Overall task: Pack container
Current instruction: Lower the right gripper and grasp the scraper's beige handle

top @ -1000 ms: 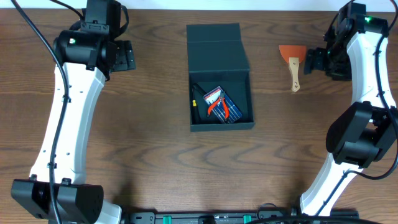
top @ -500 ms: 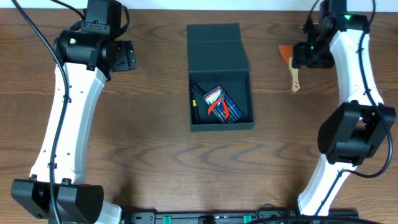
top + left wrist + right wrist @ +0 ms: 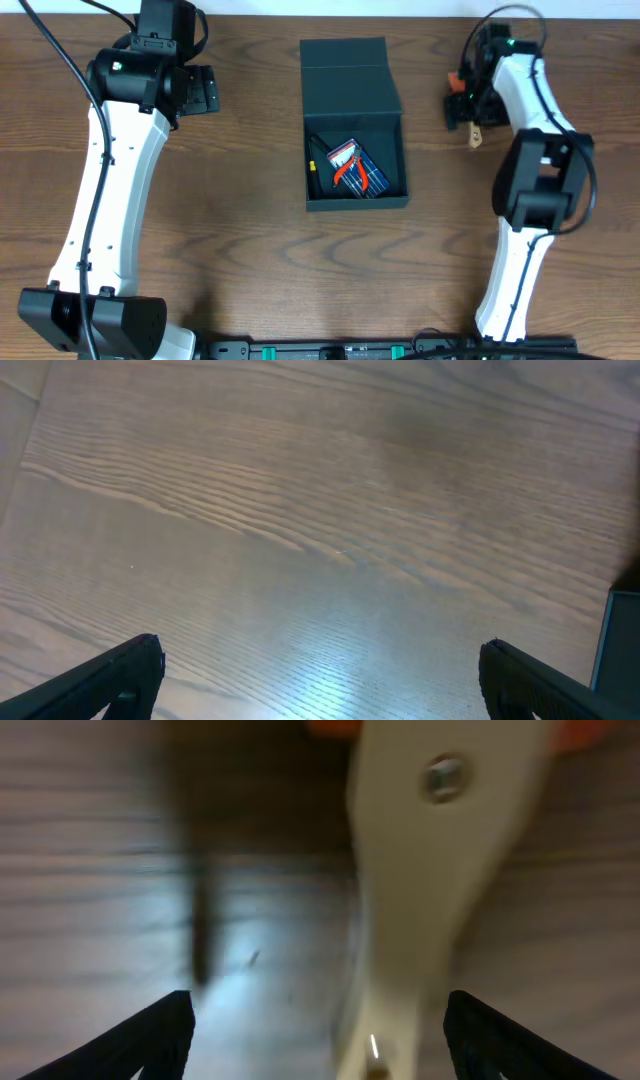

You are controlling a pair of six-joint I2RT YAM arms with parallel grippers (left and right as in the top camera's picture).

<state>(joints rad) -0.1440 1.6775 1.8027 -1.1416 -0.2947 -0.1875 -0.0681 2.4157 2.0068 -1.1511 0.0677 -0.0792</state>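
Surface: dark wood-grain table (image 3: pixel 250 250), its far edge meeting a pale strip along the top of the overhead view.
Container: the teal-grey container (image 3: pixel 356 203) sits at mid-table toward the far edge, square to the table's sides – lid (image 3: pixel 345 70) folded back flat, away from the arms' bases.
Contents: orange-handled pliers (image 3: pixel 349 168) lie on a blue pack (image 3: pixel 368 176); a slim dark tool (image 3: pixel 313 165) lies along the left wall.
Left gripper: the left gripper (image 3: pixel 200 90) hangs left of the lid, well apart from it; fingers spread wide, with only wood between them.
Right gripper: the right gripper (image 3: pixel 462 100) is low over a scraper (image 3: pixel 474 135) right of the container; fingers (image 3: pixel 160 1030) wide, one on each side of the pale handle (image 3: pixel 420 870) – wrist view blurred, contact not discernible.
Open room: bare wood in a band on either side of the container and across the whole near half.
Edge seen: the container's corner (image 3: pixel 620 650) shows at the right margin of the left wrist view.
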